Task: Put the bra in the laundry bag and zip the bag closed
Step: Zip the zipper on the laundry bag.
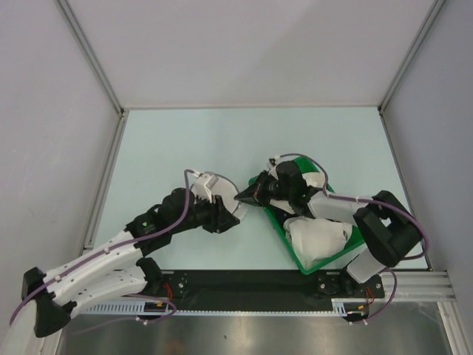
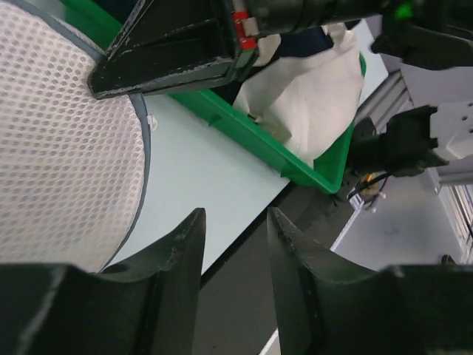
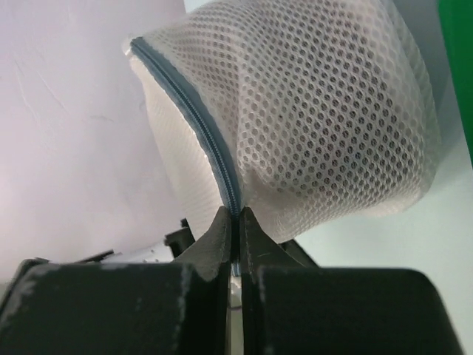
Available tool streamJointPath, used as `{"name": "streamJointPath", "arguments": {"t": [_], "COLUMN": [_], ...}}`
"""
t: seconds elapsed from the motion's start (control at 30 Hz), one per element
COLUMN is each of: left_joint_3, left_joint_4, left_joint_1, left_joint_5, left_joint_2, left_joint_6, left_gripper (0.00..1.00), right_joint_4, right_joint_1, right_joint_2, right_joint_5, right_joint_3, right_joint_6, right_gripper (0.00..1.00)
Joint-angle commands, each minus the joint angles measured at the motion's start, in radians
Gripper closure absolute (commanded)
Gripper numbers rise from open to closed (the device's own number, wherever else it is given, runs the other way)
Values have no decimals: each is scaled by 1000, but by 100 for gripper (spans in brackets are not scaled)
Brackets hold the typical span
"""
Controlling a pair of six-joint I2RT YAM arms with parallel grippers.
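The laundry bag (image 3: pixel 318 111) is held by its grey zipper rim (image 3: pixel 199 118), which is pinched between the pressed-together fingers of the right gripper (image 3: pixel 235 218). The white mesh dome is seen swelling up and away just beyond those tips, and the zipper is drawn shut along the length that shows. The bra cannot be made out through the mesh.

The left gripper (image 2: pixel 235 216) is held with its fingers spread and nothing between them. The bag lies just ahead and to one side of it, and the right gripper's fingers are met directly in front.

A green basket (image 2: pixel 325 174) is set behind the right gripper, under its arm, and a white garment (image 2: pixel 310 96) is heaped in it.

Everything is borne by a pale green table (image 1: pixel 222 140), smooth and matt. It is enclosed by plain grey-white walls (image 1: pixel 244 44) joined at aluminium posts (image 1: pixel 92 55). A black rail (image 1: pixel 244 285) is fixed along the near edge, behind both grippers, where the arms are bolted.
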Motion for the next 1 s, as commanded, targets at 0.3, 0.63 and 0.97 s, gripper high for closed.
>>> {"name": "streamJointPath", "arguments": {"t": [0.3, 0.63, 0.97], "left_joint_3": [-46, -166, -216], "left_joint_4": [61, 381, 471], "left_joint_1": [40, 44, 44], "left_joint_5": [-152, 70, -31], "left_joint_2": [222, 99, 73], "left_joint_6": [-89, -57, -80], "left_gripper": [70, 50, 41], "right_joint_4": [52, 114, 164], "right_joint_1": [204, 278, 307], "right_joint_2": [-341, -312, -260], "right_joint_5": [617, 784, 784], "right_joint_3": [-246, -223, -200], "right_joint_6": [477, 621, 696], "right_gripper": [100, 100, 100]}}
